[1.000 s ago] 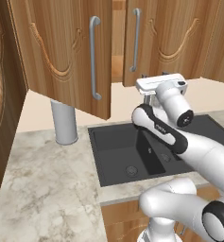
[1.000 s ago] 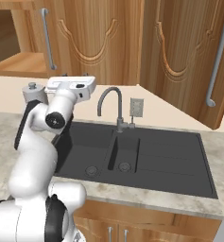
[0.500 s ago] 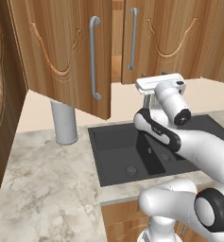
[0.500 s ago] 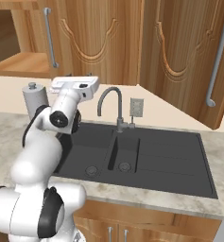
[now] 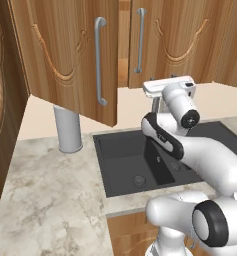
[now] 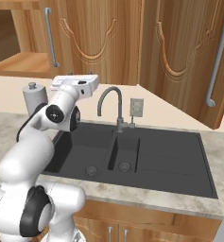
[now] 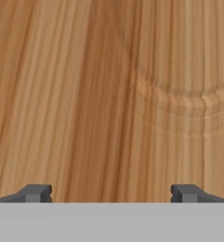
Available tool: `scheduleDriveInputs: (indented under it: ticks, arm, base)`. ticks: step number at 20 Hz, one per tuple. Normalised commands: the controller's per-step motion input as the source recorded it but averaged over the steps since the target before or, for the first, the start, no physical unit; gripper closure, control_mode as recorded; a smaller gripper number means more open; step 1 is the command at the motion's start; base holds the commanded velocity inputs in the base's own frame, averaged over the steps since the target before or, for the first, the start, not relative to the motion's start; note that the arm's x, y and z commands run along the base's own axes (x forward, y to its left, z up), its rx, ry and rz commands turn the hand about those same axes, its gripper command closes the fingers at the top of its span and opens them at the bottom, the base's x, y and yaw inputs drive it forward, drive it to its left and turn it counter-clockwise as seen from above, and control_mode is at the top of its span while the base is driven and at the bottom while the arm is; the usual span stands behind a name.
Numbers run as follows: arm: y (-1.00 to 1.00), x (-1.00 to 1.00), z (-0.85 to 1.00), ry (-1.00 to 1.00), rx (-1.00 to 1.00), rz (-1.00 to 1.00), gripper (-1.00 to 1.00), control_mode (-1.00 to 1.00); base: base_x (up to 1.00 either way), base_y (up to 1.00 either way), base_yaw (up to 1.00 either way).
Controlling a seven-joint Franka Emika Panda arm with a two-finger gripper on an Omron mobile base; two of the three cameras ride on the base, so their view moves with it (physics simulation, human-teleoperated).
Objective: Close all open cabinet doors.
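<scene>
An open cabinet door (image 5: pixel 72 55) juts over the counter (image 5: pixel 45 195), with free room above the sink (image 5: pixel 135 160)

Cabinet doors (image 5: pixel 65 55) cropped at top

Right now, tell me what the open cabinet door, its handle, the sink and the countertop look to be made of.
Open cabinet door: medium-brown wood, going by the grain lines and carved curved groove.
Bar handle: looks like brushed silver metal.
Sink: matte dark grey, perhaps composite; the material is uncertain.
Countertop: marble-like stone, with beige-grey mottling.
</scene>
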Motion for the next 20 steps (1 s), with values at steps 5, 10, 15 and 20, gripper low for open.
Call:
scheduleDriveInputs:
  ticks: [5,10,15,20]
  arm:
    - [0.02,0.06,0.09,0.06,0.00,-0.06,-1.00,-1.00]
    - [0.00,-0.21,0.16,0.02,0.00,-0.03,-1.00,-1.00]
    - [0.00,-0.75,0.21,0.03,0.00,-0.05,-1.00,-1.00]
    - [0.00,-0.88,0.34,0.07,0.00,-0.07,-1.00,-1.00]
  base:
    - [0.00,0.00,0.00]
    - [0.00,0.00,0.00]
    - [0.00,0.00,0.00]
    - [0.00,0.00,0.00]
